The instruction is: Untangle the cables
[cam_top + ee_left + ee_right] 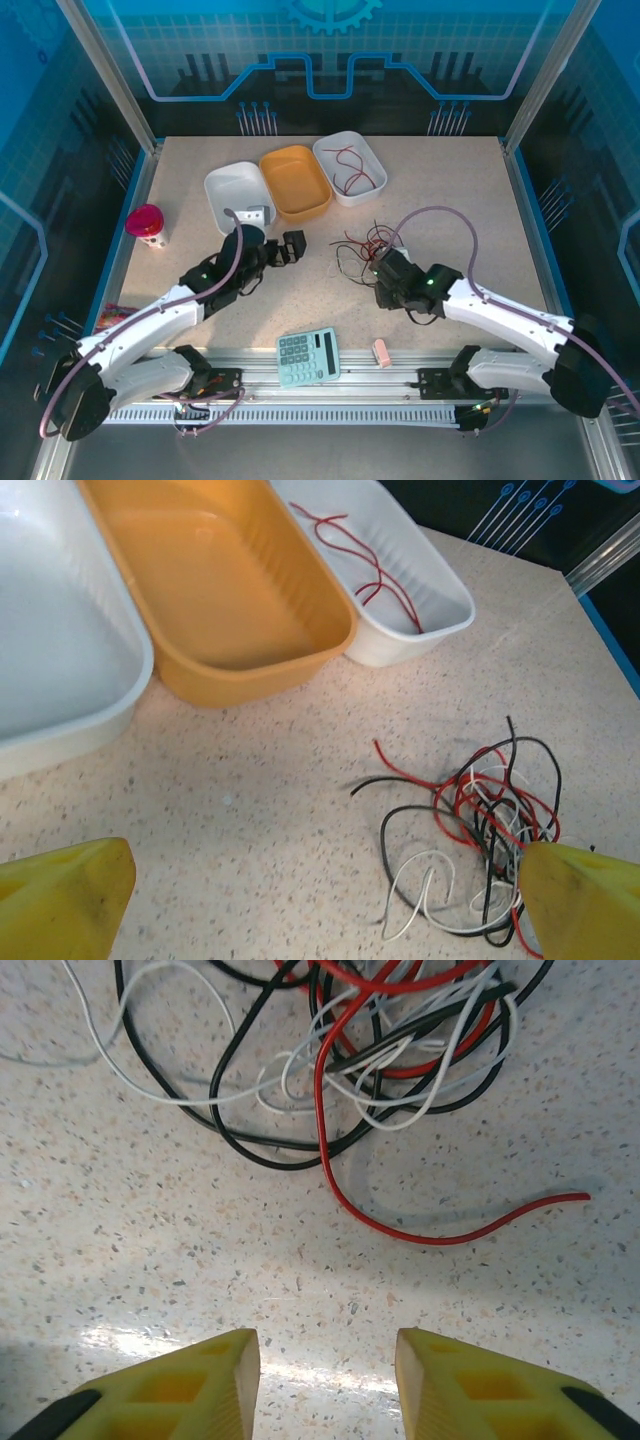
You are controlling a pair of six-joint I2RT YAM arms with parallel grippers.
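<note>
Cables [362,247]: red, black and whitish wires in one loose knot, right of centre on the desk [300,300]. Some more red wires [372,568] lie apart in the white tray [440,620] at the upper right of the left wrist frame, beside the orange tray [330,645].

Right end effector [328,1380] is the nearer one. In the top view it sits right at the near edge of the knot. In its own wrist frame the knot [380,1060] fills the upper half, straight ahead of the fingers, with bare desk between. One red strand [440,1237] drops out of the knot toward the fingers, then bends off to the right edge, so its free tail lies crosswise to the line of reach. Jaws partly apart, nothing between them but desk.

Left end effector [320,910] is spread wide and empty. The knot [470,820] sits at the lower right of its frame.

Hard to make out:
- The knot is cut off at the top of the right wrist frame.
- The right-hand finger in the left wrist frame covers the knot's lower right corner.
- In the top view the arm hides its near side.
- Cannot tell which wire lies over which, or how many there are.
</note>
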